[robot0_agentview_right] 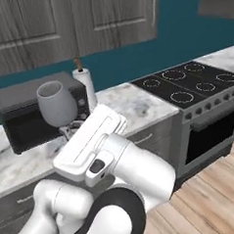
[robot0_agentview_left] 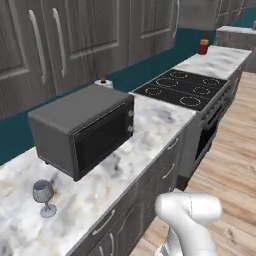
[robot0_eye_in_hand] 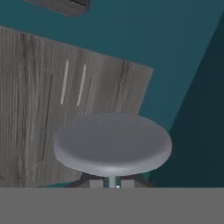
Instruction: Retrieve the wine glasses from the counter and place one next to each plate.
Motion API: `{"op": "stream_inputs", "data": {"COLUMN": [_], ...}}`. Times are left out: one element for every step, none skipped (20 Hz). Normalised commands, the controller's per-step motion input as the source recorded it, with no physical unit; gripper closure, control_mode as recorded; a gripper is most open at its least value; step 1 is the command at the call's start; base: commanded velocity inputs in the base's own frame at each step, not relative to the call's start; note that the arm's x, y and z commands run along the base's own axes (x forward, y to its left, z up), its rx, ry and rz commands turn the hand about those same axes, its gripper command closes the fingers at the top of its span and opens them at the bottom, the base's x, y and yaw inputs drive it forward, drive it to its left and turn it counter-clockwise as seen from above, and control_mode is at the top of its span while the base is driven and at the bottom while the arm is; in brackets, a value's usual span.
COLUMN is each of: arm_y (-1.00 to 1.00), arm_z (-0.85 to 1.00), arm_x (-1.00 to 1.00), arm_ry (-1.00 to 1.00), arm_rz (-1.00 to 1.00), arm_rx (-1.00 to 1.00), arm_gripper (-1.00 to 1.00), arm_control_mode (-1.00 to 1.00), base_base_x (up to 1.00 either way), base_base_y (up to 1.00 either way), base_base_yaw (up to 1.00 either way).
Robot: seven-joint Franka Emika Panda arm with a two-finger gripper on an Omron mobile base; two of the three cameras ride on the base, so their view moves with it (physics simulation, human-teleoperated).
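One grey-blue wine glass (robot0_agentview_left: pixel 44 196) stands upright on the marbled counter (robot0_agentview_left: pixel 140 150), around the middle of its depth and left of the microwave. In the right base view my gripper (robot0_agentview_right: pixel 71 128) is shut on the stem of the second wine glass (robot0_agentview_right: pixel 56 103), held upright above the counter (robot0_agentview_right: pixel 133 105) in front of the microwave. The hand view looks up at this glass (robot0_eye_in_hand: pixel 112 143) from below, its thin stem running down between my fingertips (robot0_eye_in_hand: pixel 95 183). The plates are out of view.
A dark grey microwave (robot0_agentview_left: pixel 82 127) sits on the counter, with a paper towel roll (robot0_agentview_right: pixel 85 84) behind it. To the right are a black cooktop (robot0_agentview_left: pixel 182 87) over an oven, and a red bottle (robot0_agentview_left: pixel 203 45) beyond. Wall cabinets hang above; wooden floor (robot0_agentview_left: pixel 235 165) lies alongside.
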Motion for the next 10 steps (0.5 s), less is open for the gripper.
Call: {"op": "stream_inputs", "data": {"arm_y": [0.00, 0.00, 0.00, 0.00, 0.00, 0.00, 0.00, 0.00, 0.00, 0.00], "arm_z": [0.00, 0.00, 0.00, 0.00, 0.00, 0.00, 0.00, 0.00, 0.00, 0.00], "arm_x": [0.00, 0.00, 0.00, 0.00, 0.00, 0.00, 0.00, 0.00, 0.00, 0.00], "arm_ry": [0.00, 0.00, 0.00, 0.00, 0.00, 0.00, 0.00, 0.00, 0.00, 0.00], "arm_rz": [0.00, 0.00, 0.00, 0.00, 0.00, 0.00, 0.00, 0.00, 0.00, 0.00], "arm_rx": [0.00, 0.00, 0.00, 0.00, 0.00, 0.00, 0.00, 0.00, 0.00, 0.00], "arm_gripper": [1.00, 1.00, 1.00, 1.00, 1.00, 1.00, 1.00, 1.00, 1.00, 1.00], "arm_control_mode": [1.00, 1.00, 1.00, 1.00, 1.00, 1.00, 1.00, 1.00, 1.00, 1.00], "base_base_x": [0.00, 0.00, 0.00, 0.00, 0.00, 0.00, 0.00, 0.00, 0.00, 0.00], "base_base_y": [0.00, 0.00, 0.00, 0.00, 0.00, 0.00, 0.00, 0.00, 0.00, 0.00], "base_base_yaw": [-1.00, -1.00, -1.00, -1.00, -1.00, -1.00, -1.00, -1.00, -1.00, -1.00]}}
